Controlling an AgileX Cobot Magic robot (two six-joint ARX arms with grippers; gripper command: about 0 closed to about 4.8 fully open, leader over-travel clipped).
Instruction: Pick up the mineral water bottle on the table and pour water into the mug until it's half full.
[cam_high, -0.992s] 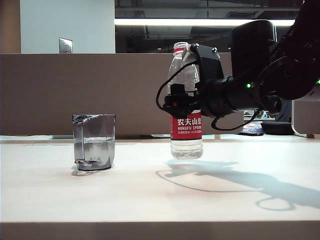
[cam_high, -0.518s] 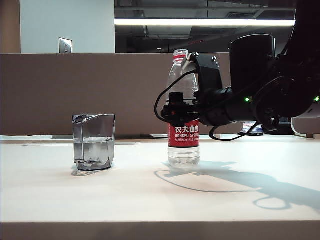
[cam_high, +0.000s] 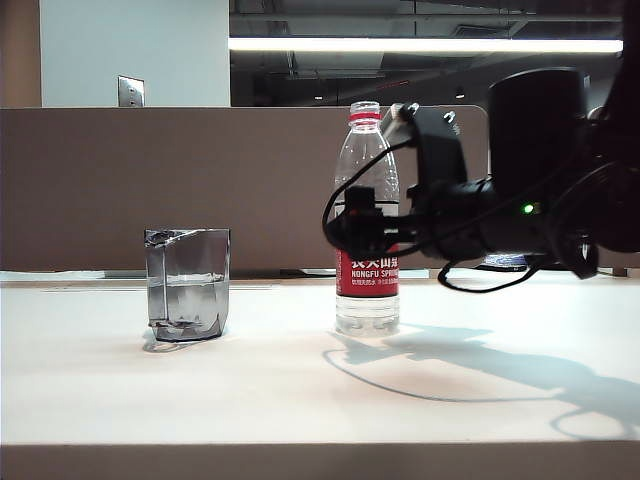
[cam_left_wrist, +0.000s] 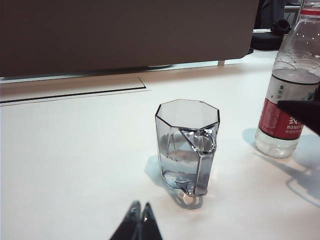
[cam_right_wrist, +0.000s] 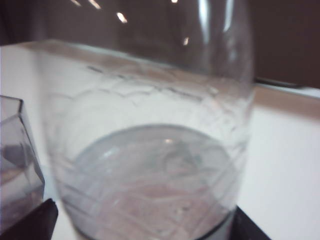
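The mineral water bottle (cam_high: 367, 200) stands upright on the white table (cam_high: 300, 390), right of the middle, with clear water low in it. My right gripper (cam_high: 362, 226) is at its red label, open, one finger on each side of the bottle (cam_right_wrist: 150, 150) and a sliver of gap showing at one finger (cam_right_wrist: 30, 222). The smoky-grey mug (cam_high: 187, 283) stands to the left, about half full of water. My left gripper (cam_left_wrist: 140, 212) is shut on nothing, hovering short of the mug (cam_left_wrist: 187, 145); it does not appear in the exterior view.
A brown partition (cam_high: 150, 180) runs along the back of the table. A flush rectangular panel (cam_left_wrist: 75, 87) is set into the tabletop behind the mug. The right arm's black cable (cam_high: 335, 215) loops out beside the bottle.
The bottle came down from just above the table and now stands on it. The right gripper's jaws have widened off it, and the arm has shifted slightly to the right.
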